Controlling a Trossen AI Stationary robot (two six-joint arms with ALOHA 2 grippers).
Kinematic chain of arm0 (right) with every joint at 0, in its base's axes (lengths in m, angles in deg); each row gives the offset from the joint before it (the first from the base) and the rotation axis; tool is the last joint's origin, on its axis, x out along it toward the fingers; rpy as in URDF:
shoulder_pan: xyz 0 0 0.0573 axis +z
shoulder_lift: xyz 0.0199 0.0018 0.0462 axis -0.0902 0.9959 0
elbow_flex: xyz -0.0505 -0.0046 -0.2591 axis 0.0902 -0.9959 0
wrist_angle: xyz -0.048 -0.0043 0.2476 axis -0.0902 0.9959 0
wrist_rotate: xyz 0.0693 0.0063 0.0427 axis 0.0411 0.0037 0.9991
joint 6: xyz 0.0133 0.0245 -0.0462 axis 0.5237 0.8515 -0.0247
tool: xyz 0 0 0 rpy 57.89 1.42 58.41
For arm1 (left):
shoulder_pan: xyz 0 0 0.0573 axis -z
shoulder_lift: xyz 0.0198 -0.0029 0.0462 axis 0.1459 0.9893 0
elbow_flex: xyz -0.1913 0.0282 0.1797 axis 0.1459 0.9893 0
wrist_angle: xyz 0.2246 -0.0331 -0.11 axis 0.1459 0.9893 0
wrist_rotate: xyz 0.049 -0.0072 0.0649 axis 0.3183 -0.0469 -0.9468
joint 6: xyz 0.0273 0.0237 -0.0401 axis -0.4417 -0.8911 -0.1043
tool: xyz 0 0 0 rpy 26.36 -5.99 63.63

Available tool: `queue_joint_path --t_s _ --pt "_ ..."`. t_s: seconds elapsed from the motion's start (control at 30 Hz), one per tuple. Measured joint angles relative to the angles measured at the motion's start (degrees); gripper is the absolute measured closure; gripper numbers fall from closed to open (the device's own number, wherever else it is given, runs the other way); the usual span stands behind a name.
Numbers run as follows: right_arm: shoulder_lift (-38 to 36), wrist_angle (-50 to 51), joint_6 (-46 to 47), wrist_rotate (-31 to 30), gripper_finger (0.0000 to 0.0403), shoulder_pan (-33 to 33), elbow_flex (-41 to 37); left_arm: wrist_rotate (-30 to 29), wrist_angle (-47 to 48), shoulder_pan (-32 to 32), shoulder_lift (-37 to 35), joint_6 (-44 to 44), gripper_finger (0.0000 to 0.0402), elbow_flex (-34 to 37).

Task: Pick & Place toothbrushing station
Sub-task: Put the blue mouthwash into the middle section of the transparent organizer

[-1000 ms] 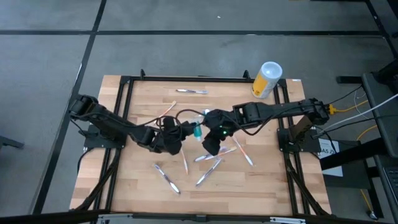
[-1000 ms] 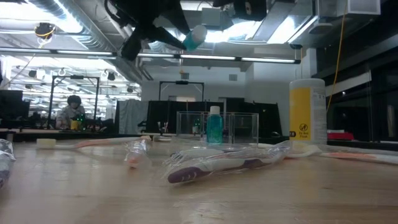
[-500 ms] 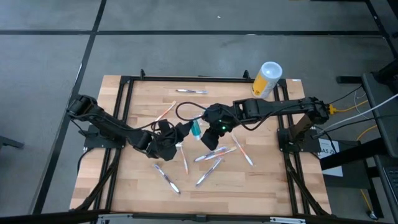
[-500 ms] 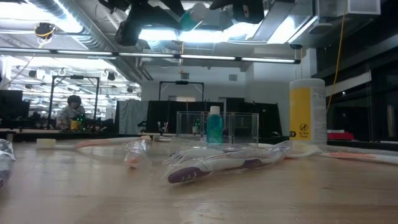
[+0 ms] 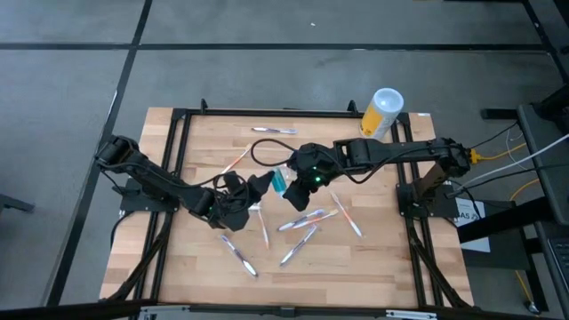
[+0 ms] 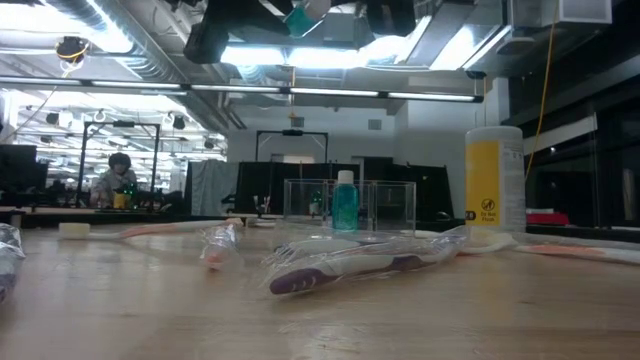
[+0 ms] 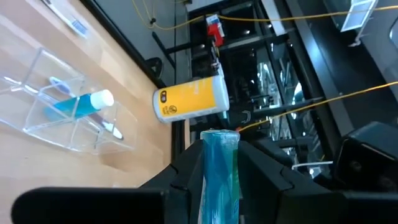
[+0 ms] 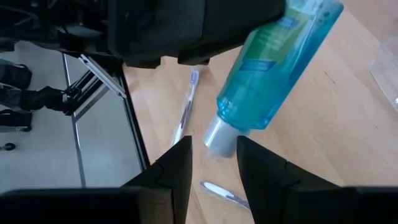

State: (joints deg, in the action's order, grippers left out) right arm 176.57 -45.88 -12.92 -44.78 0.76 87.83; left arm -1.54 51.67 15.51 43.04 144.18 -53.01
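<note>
two arms meet above the middle of the tabletop [image 5: 373, 258], while the clear holder [image 6: 372, 205] stands on it untouched. the holder sits toward the back of the tabletop, near the yellow canister [image 5: 380, 114] but not touching it. from above it is largely hidden under the right arm. it is see-through, with flat walls and separate compartments. one compartment holds a small blue bottle [image 6: 345, 205] standing upright, and a toothbrush leans in beside it. the holder looks light and slippery, so a grip on its thin wall would probably need care.

over the last second the blue tube [image 8: 273, 68] has been lifted higher and is now almost out of the top of the low view. the right gripper [image 8: 214, 152] has drawn back from the loose toothbrushes [image 5: 307, 218] toward the tube. the holder has not moved in that time. this reads as a hand-over or a carry toward the holder, and the tube has yet to go into a compartment.

the left gripper [image 7: 219, 155] has its fingers closed on the body of the tube, which hangs tilted with its silver cap lowest. the right fingers are parted on either side of that cap, with a gap showing, so they are not yet clamped on it. several wrapped toothbrushes lie scattered on the tabletop, well apart from the holder.
</note>
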Motion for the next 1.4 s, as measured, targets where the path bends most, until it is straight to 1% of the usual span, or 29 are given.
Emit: queue_joint_path --t_s 0.27,0.63,0.97,1.1,1.4 --pt "0.0 -0.05 0.14 -0.04 0.0275 -0.31 0.02 -3.57 -2.9 0.0 -0.07 -0.6 0.0317 0.0" --pt "0.0 -2.54 0.21 -0.07 0.0275 -0.65 0.02 -3.54 -9.0 -0.04 -0.22 -6.45 0.0317 0.02" --pt "0.02 -5.3 1.52 0.61 0.0275 -1.03 0.02 -3.79 -11.89 -0.04 -0.28 -8.74 0.0317 0.02" --pt "0.02 -5.45 2.39 0.28 0.0261 -1.07 0.04 -4.01 -13.0 -0.09 -0.28 -9.98 0.0322 0.02" --pt "0.02 -5.4 3.25 -0.7 0.0213 -1.11 0.07 -4.0 -13.3 -0.04 -0.28 -9.8 0.0335 0.02"
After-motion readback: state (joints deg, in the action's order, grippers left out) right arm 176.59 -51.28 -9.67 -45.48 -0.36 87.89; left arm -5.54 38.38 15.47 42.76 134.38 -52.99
